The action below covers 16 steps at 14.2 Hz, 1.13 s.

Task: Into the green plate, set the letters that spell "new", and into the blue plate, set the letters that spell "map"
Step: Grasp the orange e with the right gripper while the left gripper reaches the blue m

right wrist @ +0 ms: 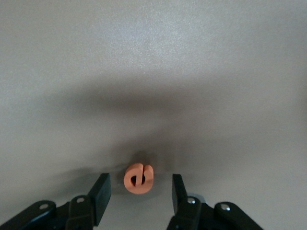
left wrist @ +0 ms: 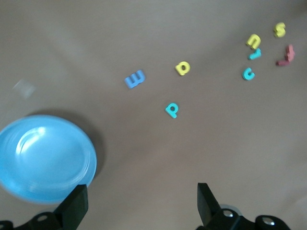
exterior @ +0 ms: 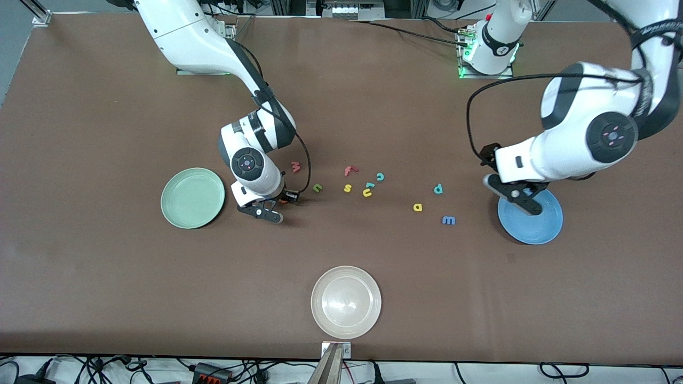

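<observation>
My right gripper (exterior: 273,207) is low over the table beside the green plate (exterior: 192,198). It stands open around the orange e (right wrist: 139,178), with a gap on each side between the fingers (right wrist: 100,194) and the letter. The dusty-red w (exterior: 295,167) and olive n (exterior: 317,187) lie close by on the table. My left gripper (left wrist: 142,203) hangs open and empty over the rim of the blue plate (exterior: 539,226). The blue m (left wrist: 135,79), yellow a (left wrist: 183,67) and teal p (left wrist: 172,109) lie on the table between that plate and the middle.
A cluster of other letters sits mid-table: a red f (exterior: 349,170), yellow s (exterior: 347,188), yellow u (exterior: 367,193) and teal c (exterior: 380,176). A larger whitish-beige plate (exterior: 346,302) stands near the table's front edge.
</observation>
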Motion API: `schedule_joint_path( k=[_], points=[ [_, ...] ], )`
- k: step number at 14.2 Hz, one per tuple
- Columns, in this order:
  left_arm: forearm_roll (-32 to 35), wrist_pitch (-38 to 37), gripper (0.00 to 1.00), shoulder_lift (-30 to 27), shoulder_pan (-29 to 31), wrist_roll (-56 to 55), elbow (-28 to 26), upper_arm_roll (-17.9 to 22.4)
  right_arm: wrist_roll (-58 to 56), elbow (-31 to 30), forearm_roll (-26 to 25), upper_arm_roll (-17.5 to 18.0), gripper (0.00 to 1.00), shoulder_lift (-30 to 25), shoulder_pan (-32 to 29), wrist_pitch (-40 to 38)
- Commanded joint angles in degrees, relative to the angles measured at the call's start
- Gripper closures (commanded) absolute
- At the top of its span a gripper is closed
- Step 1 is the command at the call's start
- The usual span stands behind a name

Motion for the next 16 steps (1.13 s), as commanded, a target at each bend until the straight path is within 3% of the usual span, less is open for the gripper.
schedule_joint_path(
  k=[1,6,11,16],
  points=[
    [-0.1,2.1,0.0,4.1,0.3,8.9,1.2,-1.7,1.6,1.1,0.6,-0.4,0.4,1.3,1.4,0.7],
    [3.5,15.7,0.0,10.1,0.4,25.0,-1.9,-1.7,2.5,1.1,0.6,-0.4,0.49,1.3,1.4,0.5],
    [12.0,28.9,0.0,12.3,-2.5,27.5,-9.5,-2.1,2.2,1.2,0.4,-0.6,0.5,1.3,1.0,0.7],
    [17.2,36.9,0.11,15.7,-2.4,33.2,-10.4,-2.2,2.4,1.2,0.3,-0.7,0.5,1.3,1.0,0.7]
  ],
)
